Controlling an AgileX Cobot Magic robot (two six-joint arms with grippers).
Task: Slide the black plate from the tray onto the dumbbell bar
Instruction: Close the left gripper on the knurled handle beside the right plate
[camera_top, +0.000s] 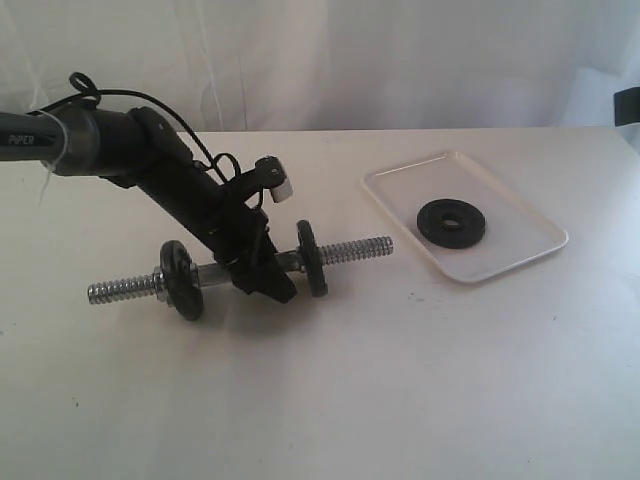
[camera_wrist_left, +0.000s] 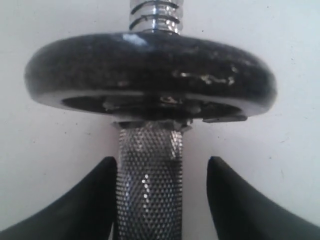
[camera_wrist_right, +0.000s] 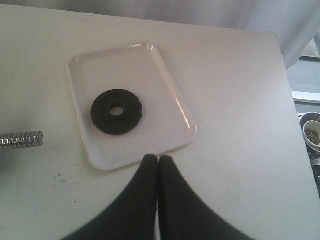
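The black plate (camera_top: 452, 221) lies flat in the middle of the tray (camera_top: 425, 183) at the right of the exterior frame, and the dumbbell bar (camera_top: 352, 249) rests on the counter (camera_top: 400, 380) at centre-left. The left tool (camera_wrist_left: 161, 161) has its fingers apart on either side of the bar's knurled middle (between two discs (camera_top: 312, 258) already on the bar). The right tool (camera_wrist_right: 158, 159) is pressed together, its tips showing just beside the tray's rim.

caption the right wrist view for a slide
Closed right fingers near the tray that holds the black plate
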